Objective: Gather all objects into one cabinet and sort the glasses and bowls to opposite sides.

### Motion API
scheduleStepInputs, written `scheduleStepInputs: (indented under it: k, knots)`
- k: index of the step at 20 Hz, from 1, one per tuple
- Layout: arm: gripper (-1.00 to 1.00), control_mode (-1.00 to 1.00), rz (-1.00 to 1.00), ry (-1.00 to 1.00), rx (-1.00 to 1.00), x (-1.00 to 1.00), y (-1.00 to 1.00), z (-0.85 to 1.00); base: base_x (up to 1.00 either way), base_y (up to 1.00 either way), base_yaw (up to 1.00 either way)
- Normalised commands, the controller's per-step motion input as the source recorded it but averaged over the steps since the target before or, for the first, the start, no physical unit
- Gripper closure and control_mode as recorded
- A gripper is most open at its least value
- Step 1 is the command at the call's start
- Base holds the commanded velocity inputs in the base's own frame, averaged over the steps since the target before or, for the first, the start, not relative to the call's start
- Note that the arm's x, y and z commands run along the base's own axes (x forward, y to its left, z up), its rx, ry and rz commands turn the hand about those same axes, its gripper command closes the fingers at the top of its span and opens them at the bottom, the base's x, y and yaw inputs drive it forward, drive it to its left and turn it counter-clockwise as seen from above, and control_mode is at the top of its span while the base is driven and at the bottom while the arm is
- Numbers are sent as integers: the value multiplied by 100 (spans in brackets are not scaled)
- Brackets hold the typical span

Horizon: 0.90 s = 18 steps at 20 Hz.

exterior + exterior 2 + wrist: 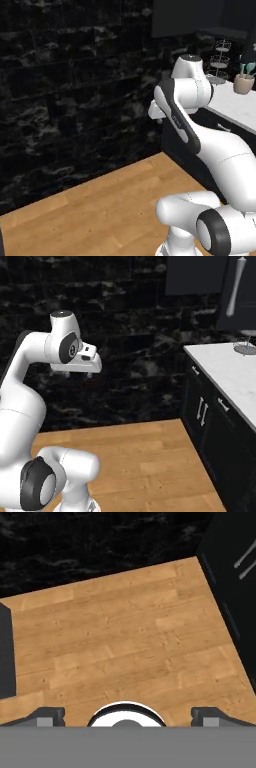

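My gripper [130, 714] hangs high over the wooden floor and points straight down, open, with nothing between its two dark fingertips [48, 714]. In the right base view the gripper [80, 370] sits at the end of the folded white arm, well left of the counter. The cabinet [245, 311] is the black wall unit at the upper right, and its door carries a long silver bar handle [235, 287]. The glasses, the bowls and the other objects are out of view.
A white-topped counter [227, 376] on black base cabinets [205, 416] runs along the right. On it stand a tiered wire rack [220, 60] and a pot of teal kitchen utensils. A black marble wall [75, 85] closes the back. Wooden floor [125, 637] lies open below.
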Motion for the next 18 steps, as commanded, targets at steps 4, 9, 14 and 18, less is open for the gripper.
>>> scheduleStepInputs:
  k: [4,9,14,18]
  knots:
    - [-100,100,0,0,0,0,0,0,100,0,-17]
    - [-100,100,0,0,0,0,0,0,100,3,-23]
    - [-100,100,0,0,0,0,0,0,100,5,-28]
    - [-100,100,0,0,0,0,0,0,100,8,-36]
